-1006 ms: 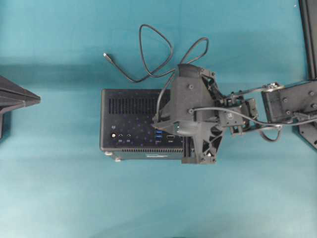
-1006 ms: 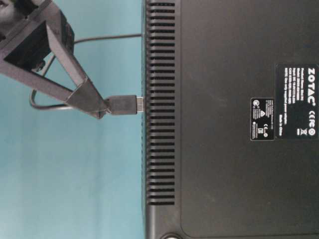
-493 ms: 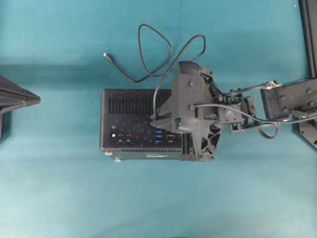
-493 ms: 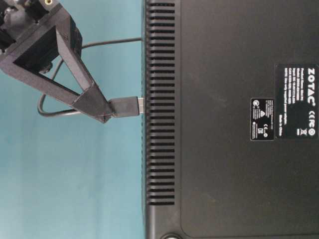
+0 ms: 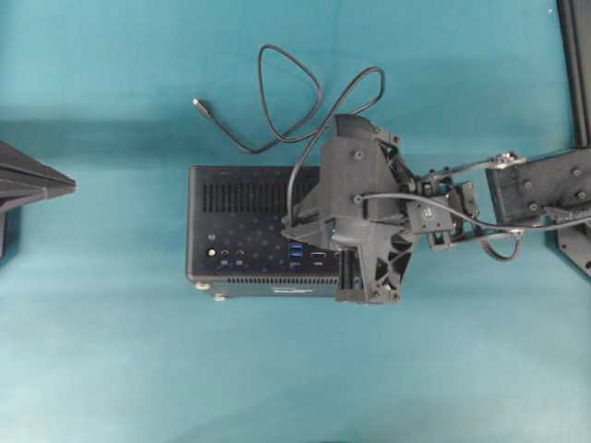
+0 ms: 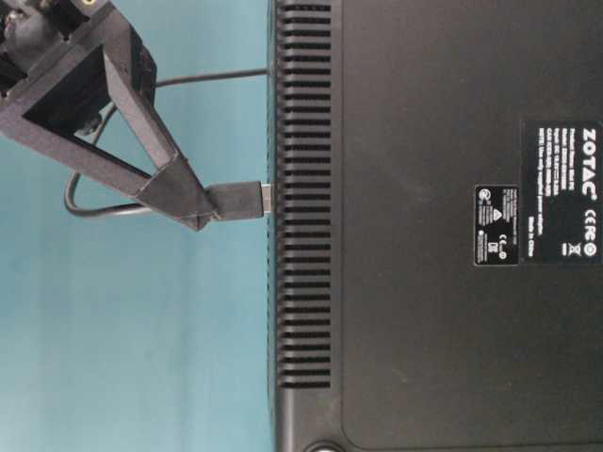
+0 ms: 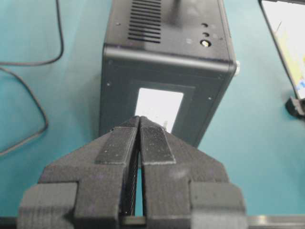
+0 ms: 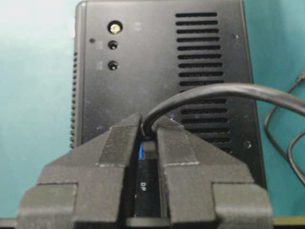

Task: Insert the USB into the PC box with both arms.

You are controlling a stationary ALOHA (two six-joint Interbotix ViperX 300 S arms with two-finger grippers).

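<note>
Right gripper (image 6: 200, 209) clamps the USB (image 6: 237, 200) plug, its silver tip at the box (image 5: 249, 231) port face.

I see the matte black plug pinched between ribbed, wedge-shaped fingers (image 8: 174, 143), thin cable looping over the teal counter (image 5: 138, 369); left gripper (image 7: 139, 125) sits closed, empty, short of the box's slotted metal case.

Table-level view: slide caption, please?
Right gripper presses the USB plug against the PC box port face.
</note>
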